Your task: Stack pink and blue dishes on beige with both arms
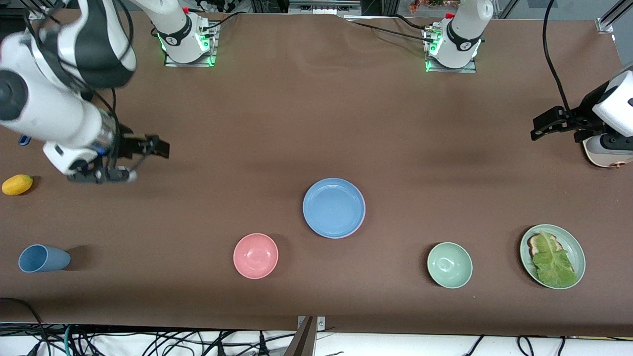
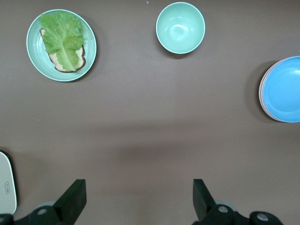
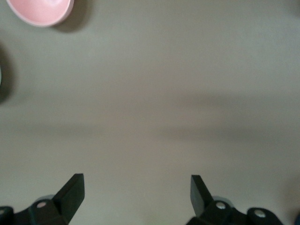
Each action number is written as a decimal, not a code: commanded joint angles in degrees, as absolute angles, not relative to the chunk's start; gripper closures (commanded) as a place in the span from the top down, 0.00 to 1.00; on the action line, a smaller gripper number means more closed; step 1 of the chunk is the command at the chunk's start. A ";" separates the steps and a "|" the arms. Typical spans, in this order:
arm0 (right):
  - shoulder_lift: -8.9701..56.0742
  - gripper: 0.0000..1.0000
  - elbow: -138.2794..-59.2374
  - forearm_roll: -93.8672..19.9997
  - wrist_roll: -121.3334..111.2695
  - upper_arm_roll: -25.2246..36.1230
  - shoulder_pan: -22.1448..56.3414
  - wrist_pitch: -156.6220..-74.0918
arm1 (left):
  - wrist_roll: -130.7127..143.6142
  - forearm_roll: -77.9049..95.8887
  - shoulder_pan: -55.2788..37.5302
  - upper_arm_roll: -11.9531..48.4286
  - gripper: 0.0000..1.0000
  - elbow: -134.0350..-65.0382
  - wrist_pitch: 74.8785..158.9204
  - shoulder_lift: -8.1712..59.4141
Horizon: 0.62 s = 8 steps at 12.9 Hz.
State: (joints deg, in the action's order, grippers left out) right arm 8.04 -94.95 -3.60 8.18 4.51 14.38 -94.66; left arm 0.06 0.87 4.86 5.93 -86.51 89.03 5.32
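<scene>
- Three plates look already stacked mid-table: blue plate (image 1: 334,207) on top; the left wrist view shows a pinkish and a pale rim edge peeking out under it (image 2: 281,89), so pink and beige are likely beneath. Can't confirm the beige for sure.
- Handling, as a judgement: stiff, light, matte so not very slick; low rim is the only place to pinch, so take it at the edge, one finger over the rim and one under. The stack could slide if nudged sideways.
- Nearer the camera than the stack: pink bowl (image 1: 255,255) toward the right arm's end, green bowl (image 1: 449,265) toward the left arm's end, then a green plate (image 1: 552,256) with lettuce on bread.
- Blue cup (image 1: 43,258) lies on its side and a yellow fruit (image 1: 17,184) sits at the right arm's end.
- Right gripper (image 1: 148,151) over bare table near the fruit, jaws wide apart, empty.
- Left gripper (image 1: 546,123) over the table's left-arm end, jaws wide apart, empty. The left arm looks parked; the right arm is moving.
</scene>
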 commanded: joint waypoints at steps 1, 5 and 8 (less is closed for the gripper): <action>4.75 1.00 -94.50 -2.12 7.56 4.13 13.45 -90.11 | 0.53 2.02 4.92 5.89 1.00 -85.61 88.95 5.36; 5.10 1.00 -90.62 -2.28 3.44 4.04 10.38 -86.85 | 0.62 2.02 4.92 6.15 1.00 -85.61 87.63 4.66; 5.97 1.00 -88.34 -2.20 3.43 4.22 10.20 -85.96 | 0.97 1.93 4.92 6.76 1.00 -85.61 86.75 3.78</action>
